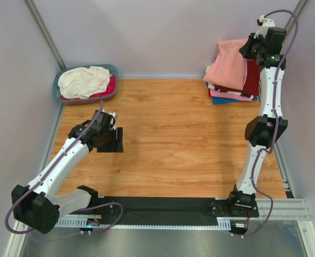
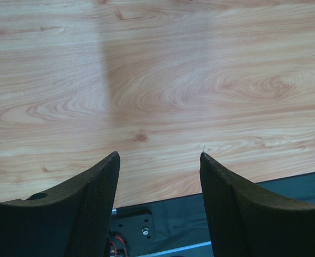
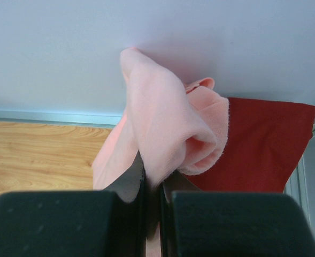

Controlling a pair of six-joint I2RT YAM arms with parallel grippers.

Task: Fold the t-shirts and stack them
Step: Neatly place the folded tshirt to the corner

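Right tool (image 3: 152, 176): closed on a bunched fold of cloth; the two fingers stand almost together with the fabric pinched between them. It sits at the far right corner, above the stack.
Salmon-pink t-shirt (image 1: 229, 64): held by the right tool at its upper end. The cloth hangs down and to the left from there, and its lower part drapes over the left side of the stack.
Dark red t-shirt (image 1: 252, 80): top of the stack, showing just to the right of the salmon-pink one and partly covered by it.
Pink t-shirt (image 1: 229, 96): a folded edge under the dark red one, on the near side of the stack.
Blue t-shirt (image 1: 221, 100): lowest edge that shows, resting on the worktop (image 1: 173, 134).
Left tool (image 2: 158, 155): open, nothing between the fingers; bare wood shows in the gap. It hovers over the left part of the worktop, well apart from the stack.
Basket (image 1: 56, 88): far left corner, blue-grey.
Cream-white t-shirt (image 1: 85, 80): crumpled, on top inside the basket.
Magenta t-shirt (image 1: 110, 85): beneath the cream-white one, peeking out on the basket's right and near sides.
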